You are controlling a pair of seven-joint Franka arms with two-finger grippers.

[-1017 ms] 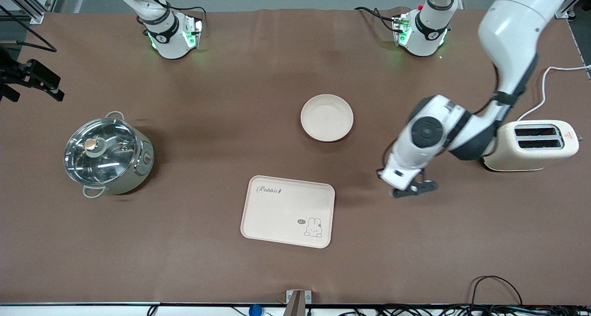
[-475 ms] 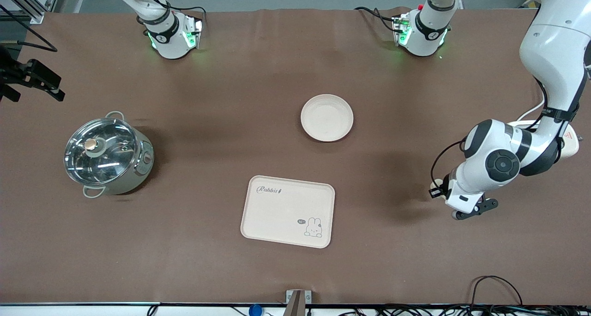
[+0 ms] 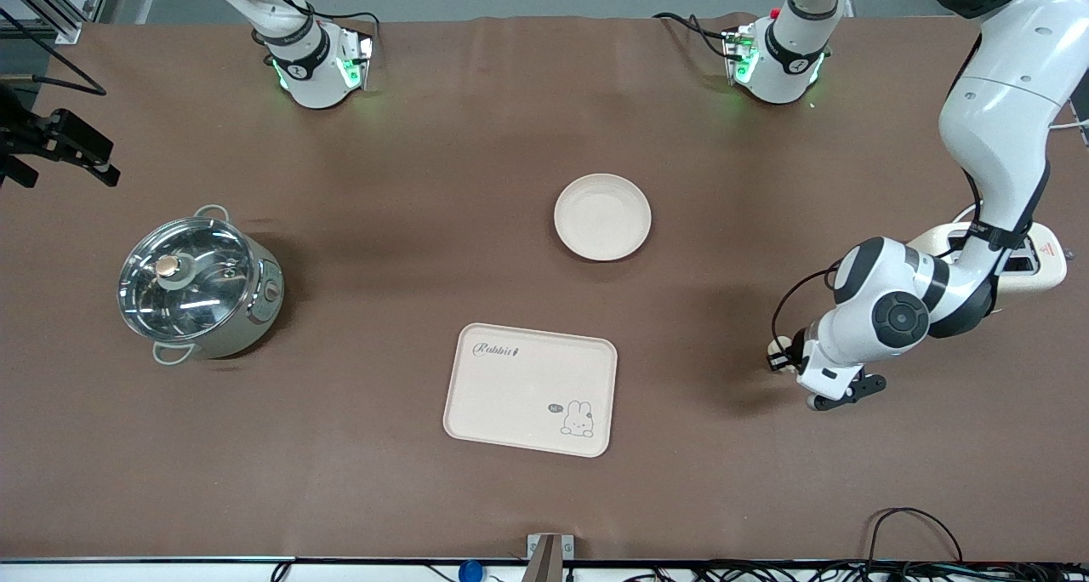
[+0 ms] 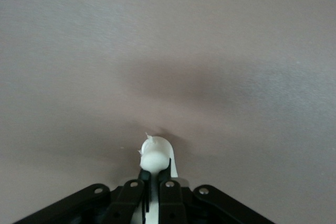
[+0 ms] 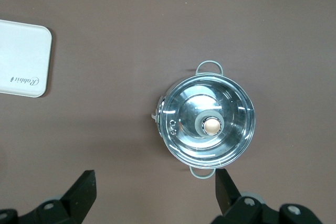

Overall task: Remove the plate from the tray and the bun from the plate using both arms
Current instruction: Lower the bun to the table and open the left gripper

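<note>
The round cream plate [image 3: 602, 216] lies on the brown table, farther from the front camera than the tray. My left gripper [image 3: 780, 355] is low over the table beside the toaster, shut on the small pale bun [image 3: 776, 345]. In the left wrist view the bun [image 4: 155, 156] sits pinched between the black fingertips of the left gripper [image 4: 155, 174]. My right gripper [image 5: 155, 192] is at the left edge of the front view. Its wrist view shows it open and empty, high above the pot.
The rectangular cream rabbit tray [image 3: 529, 389] lies near the front middle and also shows in the right wrist view [image 5: 21, 59]. A steel pot with a glass lid [image 3: 197, 282] stands toward the right arm's end. A cream toaster [image 3: 1034, 263] stands toward the left arm's end.
My left arm swung toward the toaster end, then came back a little toward the tray, with the bun in its fingers. The plate, tray and pot have not moved.
</note>
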